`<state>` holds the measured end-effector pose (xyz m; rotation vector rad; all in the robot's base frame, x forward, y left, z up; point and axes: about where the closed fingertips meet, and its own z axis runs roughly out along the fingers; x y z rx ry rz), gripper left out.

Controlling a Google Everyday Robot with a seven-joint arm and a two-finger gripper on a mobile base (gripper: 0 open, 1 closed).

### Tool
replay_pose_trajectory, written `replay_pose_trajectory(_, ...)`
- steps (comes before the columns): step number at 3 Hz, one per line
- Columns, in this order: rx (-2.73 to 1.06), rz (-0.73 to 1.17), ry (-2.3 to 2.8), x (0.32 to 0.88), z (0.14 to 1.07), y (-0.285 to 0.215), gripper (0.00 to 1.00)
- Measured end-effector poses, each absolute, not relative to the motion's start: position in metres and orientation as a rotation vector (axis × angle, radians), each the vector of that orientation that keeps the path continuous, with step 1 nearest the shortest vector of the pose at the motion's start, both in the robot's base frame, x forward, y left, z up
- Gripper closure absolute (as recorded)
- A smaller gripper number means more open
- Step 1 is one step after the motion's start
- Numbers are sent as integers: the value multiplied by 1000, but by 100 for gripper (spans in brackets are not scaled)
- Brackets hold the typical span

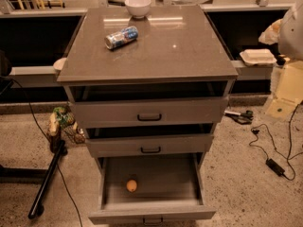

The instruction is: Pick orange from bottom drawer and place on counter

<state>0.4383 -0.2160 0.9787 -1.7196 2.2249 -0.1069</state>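
Observation:
The orange is small and round and lies on the floor of the bottom drawer, left of its middle. That drawer is pulled far out, with its grey front and dark handle at the lower edge of the view. The counter is the glossy grey-brown top of the cabinet. My gripper is partly in view. A pale rounded shape at the right edge may be part of my arm.
A soda can lies on its side on the counter, and a white bowl stands at the back. The two upper drawers are slightly open. A white box sits on the right ledge. Cables and a black pole lie on the floor.

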Motion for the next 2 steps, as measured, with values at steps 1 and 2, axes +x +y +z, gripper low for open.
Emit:
replay_pose_trajectory(1, -1720, -107, 2225, 438, 979, -216, 0)
replay_pose_trajectory(2, -1720, -100, 2223, 440, 961, -215, 0)
